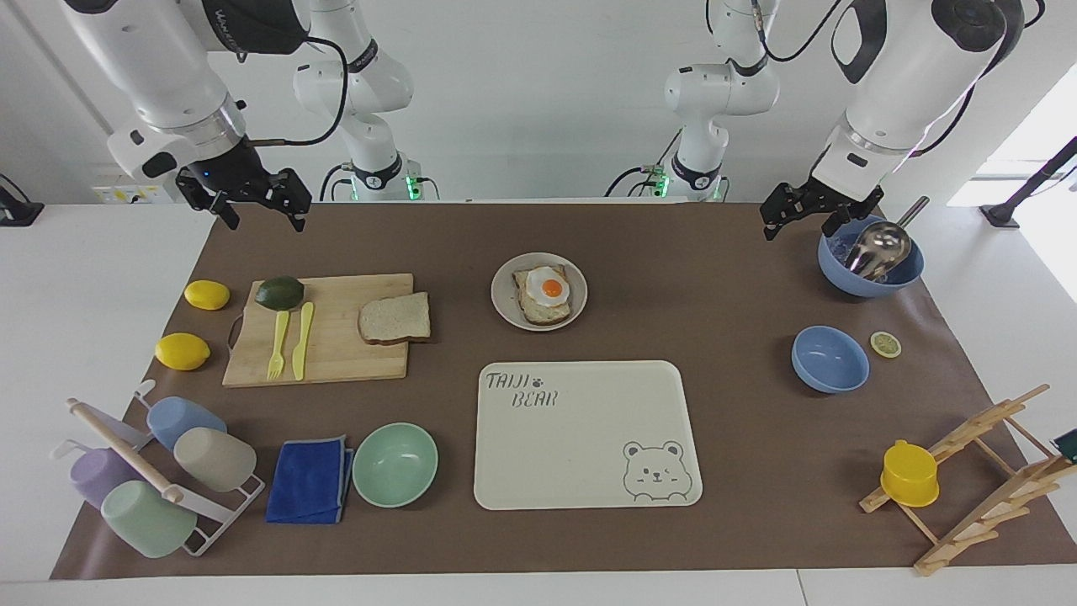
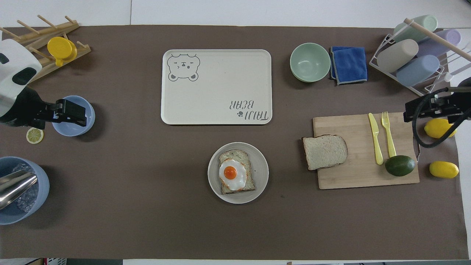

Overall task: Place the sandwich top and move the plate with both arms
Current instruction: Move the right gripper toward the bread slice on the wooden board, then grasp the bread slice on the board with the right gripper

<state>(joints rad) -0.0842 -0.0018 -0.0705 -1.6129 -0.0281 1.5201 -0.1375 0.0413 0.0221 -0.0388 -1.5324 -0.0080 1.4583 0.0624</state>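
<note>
The sandwich top (image 1: 394, 317) is left at three o'clock of the plate (image 1: 505, 305), unclaimed; right gripper (image 1: 249, 200) and left gripper (image 1: 806, 213) are held raised, fingers wide, nothing gripped.

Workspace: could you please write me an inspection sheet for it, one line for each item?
Surface: brown mat on white table; no spills seen.
Job's things: bread slice lies on board; plate, nearer the robots than tray, holds egg toast.
Clutter: lemons, avocado, green bowl, cloth, cups, blue bowl, ladle.
Tools: left tool open, raised beside the ladle; right tool open, raised near the lemons; both hold nothing.
Cables: black cable hangs from the right arm; none on the mat.
Surroundings: white wall; black stands at the table's sides.
</note>
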